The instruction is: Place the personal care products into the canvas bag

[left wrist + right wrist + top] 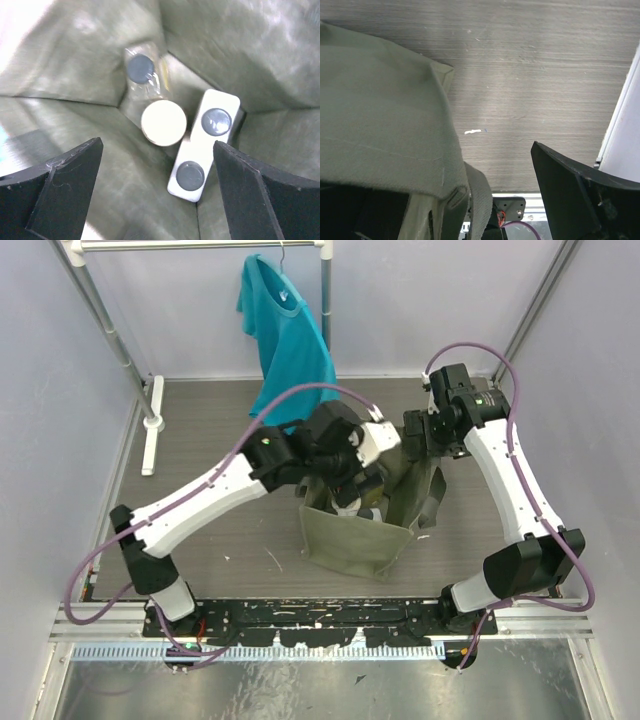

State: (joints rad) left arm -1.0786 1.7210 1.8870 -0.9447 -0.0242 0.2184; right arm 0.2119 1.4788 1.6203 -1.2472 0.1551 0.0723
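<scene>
The olive-green canvas bag stands open at the table's middle. My left gripper hangs over its mouth, open and empty. In the left wrist view all four bottles stand on the bag's floor: the clear one with a dark cap, the white one with a beige round cap, and two white rectangular ones with grey caps side by side. My right gripper is open at the bag's far right rim. The bag's fabric covers its left finger; its right finger is clear of the bag.
A teal T-shirt hangs from a rail at the back. A white rack foot lies at the left. A dark strap handle hangs beside the bag wall. Grey walls close in both sides.
</scene>
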